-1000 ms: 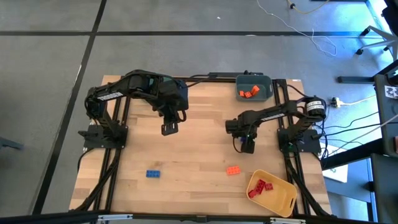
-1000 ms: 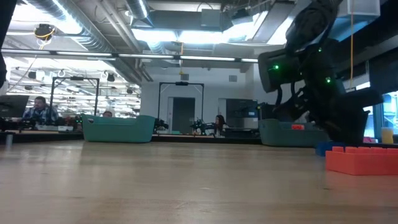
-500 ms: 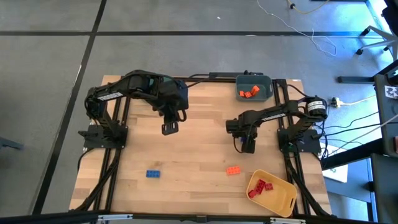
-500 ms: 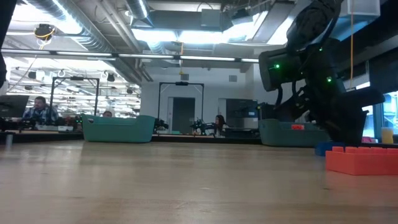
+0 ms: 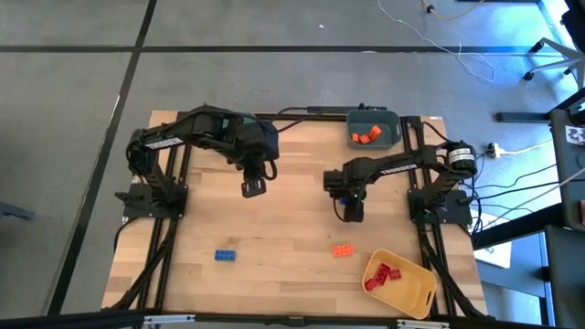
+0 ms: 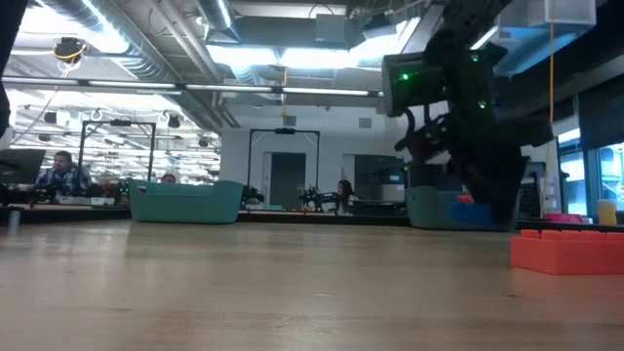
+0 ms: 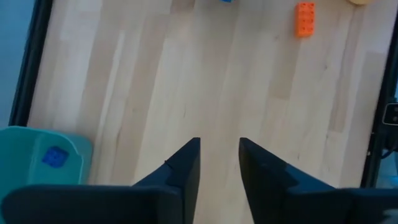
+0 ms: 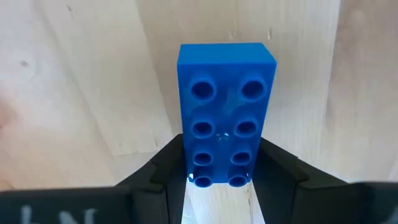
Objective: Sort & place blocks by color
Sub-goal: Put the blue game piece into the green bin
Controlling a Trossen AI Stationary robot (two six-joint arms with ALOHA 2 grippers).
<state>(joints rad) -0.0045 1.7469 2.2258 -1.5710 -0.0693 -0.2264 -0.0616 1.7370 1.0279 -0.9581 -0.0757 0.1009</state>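
Observation:
My right gripper (image 5: 351,212) (image 8: 219,146) hangs over the middle right of the table, shut on an oblong blue block (image 8: 225,106). My left gripper (image 5: 253,187) (image 7: 219,152) is high over the far left middle, open, with nothing between its fingers. A second blue block (image 5: 225,255) lies flat near the front left. An orange block (image 5: 343,249) (image 6: 570,252) lies flat near the front right. A small blue block (image 7: 55,156) sits in the teal bin (image 7: 25,155). My right gripper pinches the blue block's two long sides (image 8: 184,168) between its two fingers, near one end of the block. The fingers (image 8: 158,174) come from above, pointing down, and lie across the block. The block lies level, studs up, just off the wood.
A grey-blue bin (image 5: 373,130) with orange blocks stands at the far right. A yellow bin (image 5: 399,281) with red blocks lies at the near right corner. The teal bin (image 6: 185,202) stands at the far left. Bare wood lies between the arms.
My right gripper has gone a little toward the table's left edge and up. The blue block, which lay on the wood beside its fingers, has come up with it.

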